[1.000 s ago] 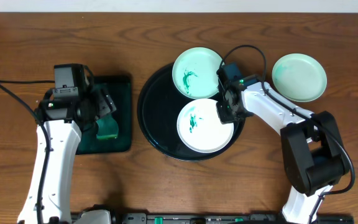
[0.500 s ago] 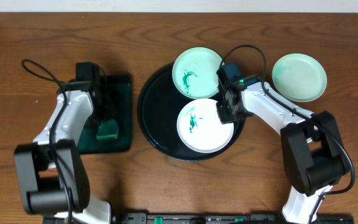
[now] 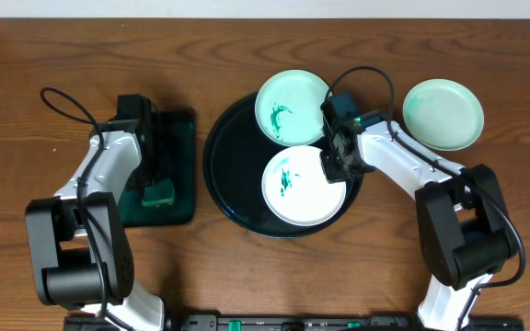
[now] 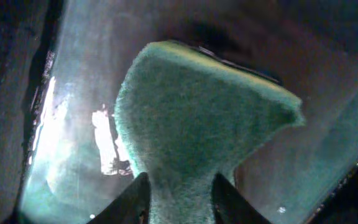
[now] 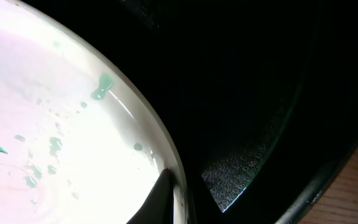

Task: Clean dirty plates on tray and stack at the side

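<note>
A white plate (image 3: 304, 186) smeared with green lies at the front of the round black tray (image 3: 224, 156). Behind it on the tray sits a pale green plate (image 3: 291, 107) with a green smear. My right gripper (image 3: 331, 165) is shut on the white plate's right rim; the right wrist view shows the plate (image 5: 55, 124) and the gripper (image 5: 178, 202) with one finger on the rim. My left gripper (image 3: 152, 179) is down over the green sponge (image 3: 160, 193). In the left wrist view, both fingers (image 4: 129, 202) stand apart over the sponge (image 4: 191, 118), still closing.
The sponge rests in a dark green rectangular dish (image 3: 180, 129) left of the tray. A clean pale green plate (image 3: 443, 113) lies on the wooden table at the far right. Cables loop from both arms.
My left arm has swung in and come down onto the sponge, and its jaws have partly closed from wide apart and are still closing. The right arm and both plates on the tray have not moved.
</note>
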Controlling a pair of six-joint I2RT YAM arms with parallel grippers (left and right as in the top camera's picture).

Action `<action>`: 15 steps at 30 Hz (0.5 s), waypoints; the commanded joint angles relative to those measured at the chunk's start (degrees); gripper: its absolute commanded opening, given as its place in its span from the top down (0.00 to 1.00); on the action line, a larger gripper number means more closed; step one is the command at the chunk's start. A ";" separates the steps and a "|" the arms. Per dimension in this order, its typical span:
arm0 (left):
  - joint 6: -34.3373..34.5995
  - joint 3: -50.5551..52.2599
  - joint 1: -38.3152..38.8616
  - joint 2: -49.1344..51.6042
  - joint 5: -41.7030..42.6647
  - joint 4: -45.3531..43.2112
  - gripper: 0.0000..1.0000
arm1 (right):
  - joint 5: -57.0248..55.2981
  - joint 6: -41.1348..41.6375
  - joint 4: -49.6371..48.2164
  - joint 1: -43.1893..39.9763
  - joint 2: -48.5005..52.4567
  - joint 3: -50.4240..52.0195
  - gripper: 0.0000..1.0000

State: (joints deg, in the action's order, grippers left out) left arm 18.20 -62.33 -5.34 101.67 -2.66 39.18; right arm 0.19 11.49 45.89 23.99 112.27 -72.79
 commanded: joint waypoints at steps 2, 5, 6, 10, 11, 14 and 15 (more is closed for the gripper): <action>0.02 0.39 -0.09 0.37 -1.01 -0.50 0.70 | 1.84 0.02 0.02 1.62 2.49 1.40 0.99; 0.02 0.39 -0.09 1.16 -0.98 -1.18 0.69 | 1.81 0.02 0.04 1.62 2.49 1.40 0.99; 0.02 0.39 -0.09 1.70 -1.01 -1.40 0.66 | 1.81 0.02 0.11 1.62 2.49 1.40 0.99; 0.02 0.39 -0.09 2.78 -1.01 -2.10 0.59 | 1.81 0.02 0.24 1.62 2.49 1.40 0.99; 0.02 0.39 -0.09 2.84 -0.98 -2.21 0.58 | 1.81 0.02 0.26 1.62 2.49 1.40 0.99; 0.02 0.39 -0.09 3.02 -0.98 -2.45 0.61 | 1.81 0.02 0.63 1.62 2.49 1.40 0.99; 0.00 0.39 -0.09 3.04 -0.98 -2.58 0.64 | 1.81 0.02 0.66 1.62 2.49 1.40 0.99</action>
State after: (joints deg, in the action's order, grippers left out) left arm 18.09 -62.33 -5.30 103.07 -2.55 37.01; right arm 0.19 11.49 46.02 23.99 112.27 -72.79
